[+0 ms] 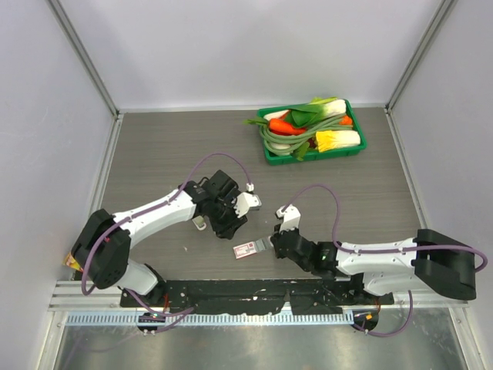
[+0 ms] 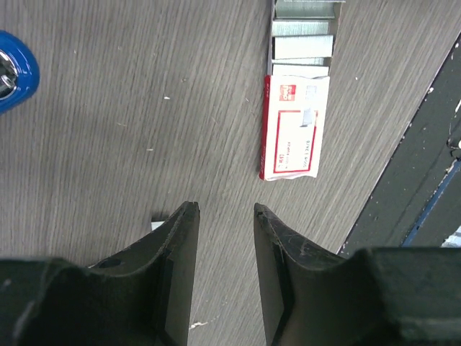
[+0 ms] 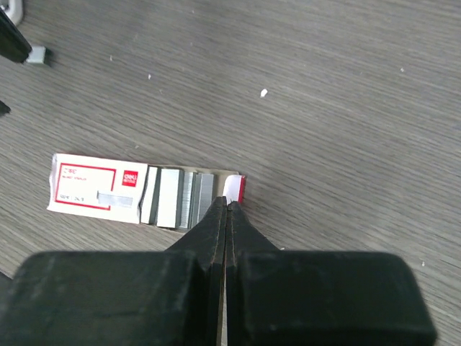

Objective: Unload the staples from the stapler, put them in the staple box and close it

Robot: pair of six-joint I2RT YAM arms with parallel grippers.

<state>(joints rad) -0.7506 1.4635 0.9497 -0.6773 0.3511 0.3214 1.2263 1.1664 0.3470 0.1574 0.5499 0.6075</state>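
Light: bright, even and diffuse from overhead in all three views; the walls [image 1: 254, 46] read pale lilac.
Shadows: soft only. There is a faint grey one under the arms on the table [image 1: 169, 146], and a broad dim band at 9 o'clock in the left wrist view, below the stapler [image 2: 13, 68].
Glare: the staples [image 2: 302, 32] at 12 o'clock shine pale; the metal ledge [image 1: 246, 347] at 6 o'clock gleams dully.
Focus: the wood grain is crisp; the left fingers [image 2: 176, 267] and right fingers [image 3: 209, 238] at 6 o'clock are soft; the small print on the box [image 3: 94, 189] is unreadable.
Distortion: the frame rails [image 1: 85, 58] lean outward at 11 and 1 o'clock in the top view.
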